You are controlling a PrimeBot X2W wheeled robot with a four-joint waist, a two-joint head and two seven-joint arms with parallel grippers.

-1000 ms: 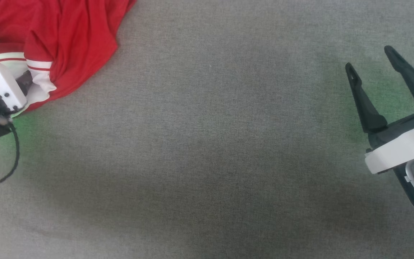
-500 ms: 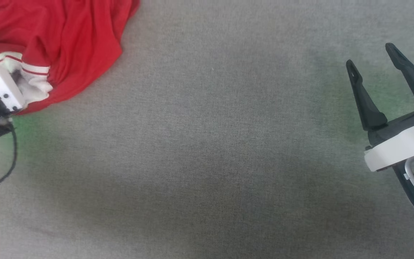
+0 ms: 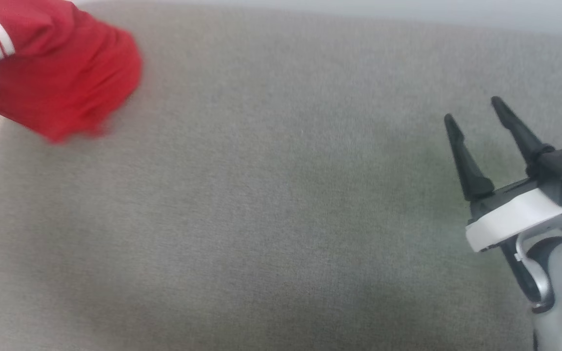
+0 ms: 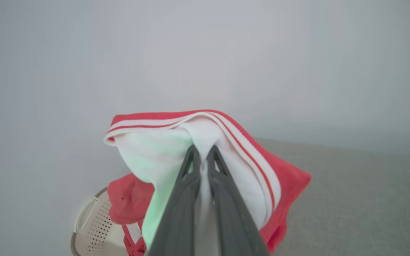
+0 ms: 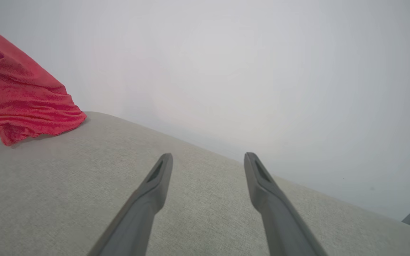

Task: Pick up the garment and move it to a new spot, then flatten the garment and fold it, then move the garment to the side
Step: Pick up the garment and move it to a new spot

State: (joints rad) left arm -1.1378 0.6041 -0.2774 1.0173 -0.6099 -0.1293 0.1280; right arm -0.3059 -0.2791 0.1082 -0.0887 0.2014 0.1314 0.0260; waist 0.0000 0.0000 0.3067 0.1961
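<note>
Garment (image 3: 61,83), a second ago slumped on worktop (image 3: 261,219), now hangs bunched from left gripper (image 4: 202,148), jaws clamped on white sleeve (image 4: 148,156); right gripper (image 3: 472,108) jaws apart. Relocation likely begun.

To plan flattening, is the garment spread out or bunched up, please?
Bunched up: the garment is crumpled, its white sleeve pinched by the left gripper.

No readable text, number, brand or sign in any view. The garment (image 3: 61,83) is bunched up, and the folds that show are plain red cloth with white sleeve and striped trim. It's blurred in the head view.
</note>
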